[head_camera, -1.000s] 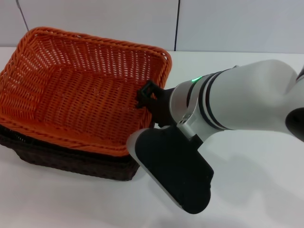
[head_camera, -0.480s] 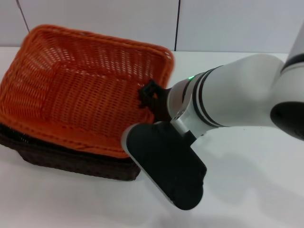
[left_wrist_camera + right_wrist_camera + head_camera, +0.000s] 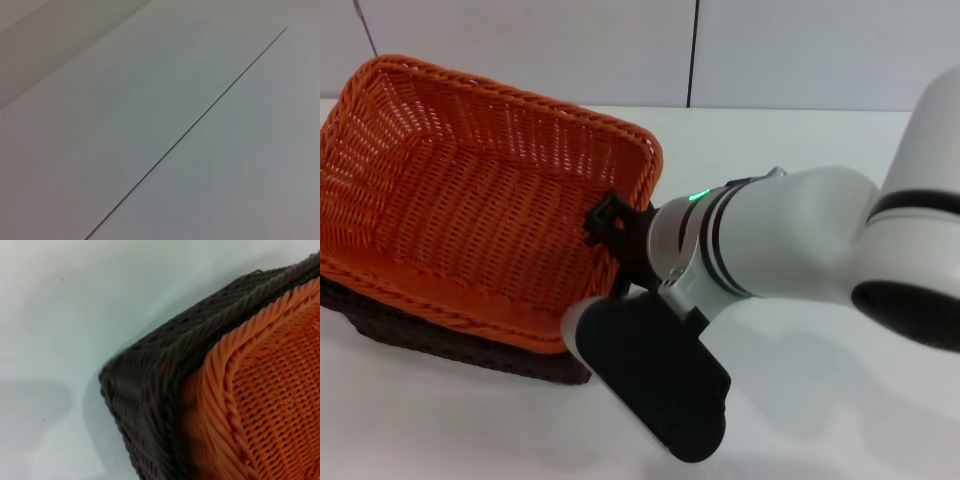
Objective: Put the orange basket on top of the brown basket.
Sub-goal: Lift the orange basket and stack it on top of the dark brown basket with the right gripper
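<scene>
Baskets sit nested at the robot's left on the white bench (image 3: 840, 420): the orange basket (image 3: 470, 200) rests inside the brown basket (image 3: 450, 345), tilted, with its far right corner raised and the dark rim showing along the near side. The right tool (image 3: 610, 225) reaches over the orange basket's right wall, its black tip at the rim; it grips that wall. The right wrist view shows a corner of both baskets, orange rim against brown. The left tool is out of sight.
</scene>
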Available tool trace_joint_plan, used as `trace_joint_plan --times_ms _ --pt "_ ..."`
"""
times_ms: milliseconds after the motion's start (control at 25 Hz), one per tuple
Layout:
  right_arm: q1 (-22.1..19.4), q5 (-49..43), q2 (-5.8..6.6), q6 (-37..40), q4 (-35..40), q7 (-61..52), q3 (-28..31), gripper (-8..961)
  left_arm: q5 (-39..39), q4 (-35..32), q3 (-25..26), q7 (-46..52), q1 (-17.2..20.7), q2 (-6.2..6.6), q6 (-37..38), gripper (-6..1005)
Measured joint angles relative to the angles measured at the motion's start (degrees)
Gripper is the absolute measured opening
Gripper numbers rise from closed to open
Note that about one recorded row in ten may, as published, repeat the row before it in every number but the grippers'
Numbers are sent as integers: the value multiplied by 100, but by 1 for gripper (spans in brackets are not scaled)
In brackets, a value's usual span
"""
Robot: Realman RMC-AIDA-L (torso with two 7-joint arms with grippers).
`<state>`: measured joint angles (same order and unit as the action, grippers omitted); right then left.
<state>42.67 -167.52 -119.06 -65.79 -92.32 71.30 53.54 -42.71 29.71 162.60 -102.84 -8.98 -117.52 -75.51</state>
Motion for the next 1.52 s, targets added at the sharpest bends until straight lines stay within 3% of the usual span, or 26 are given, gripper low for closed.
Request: trace_joint_plan --times_ms 1080,1520 --pt "-85 -36 43 413 181 108 -161 311 0 -79 -82 20 -51 11 0 736" --pt "-593 -16 47 1226 -47 500 -125 308 0 -80 -151 69 -38 19 -8 736"
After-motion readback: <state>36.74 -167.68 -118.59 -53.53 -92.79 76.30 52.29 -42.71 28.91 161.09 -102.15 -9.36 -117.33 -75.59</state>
